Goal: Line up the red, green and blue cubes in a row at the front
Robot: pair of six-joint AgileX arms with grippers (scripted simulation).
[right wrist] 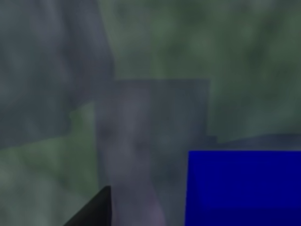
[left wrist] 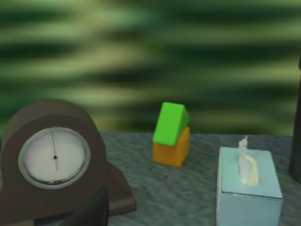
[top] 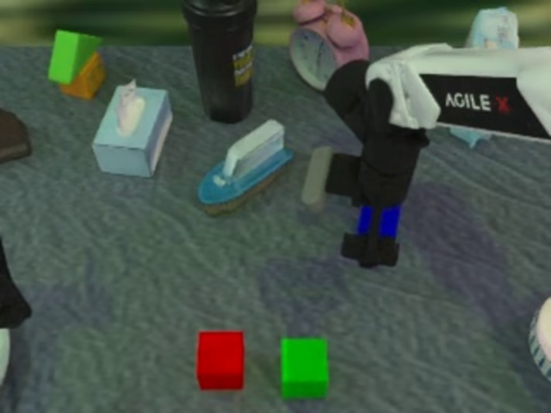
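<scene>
The surface (top: 129, 275) looks like mottled grey-green cloth or stone, matt and faintly rippled. The red cube (top: 220, 360), green cube (top: 304, 367) and blue cube (top: 379, 221) are plain and matt, with smooth, flat faces. The black cup (top: 221, 58) has a slight sheen, like plastic. The tissue box (top: 132, 132) looks like pale blue card, a soft paper tissue rising from it. The brush (top: 245, 168) seems smooth plastic, blue and white. The brown clock (left wrist: 51, 160) looks like matt wood with a shiny metal rim around its face. The wedge (left wrist: 170, 123) and orange block (left wrist: 171, 148) are smooth and matt.
</scene>
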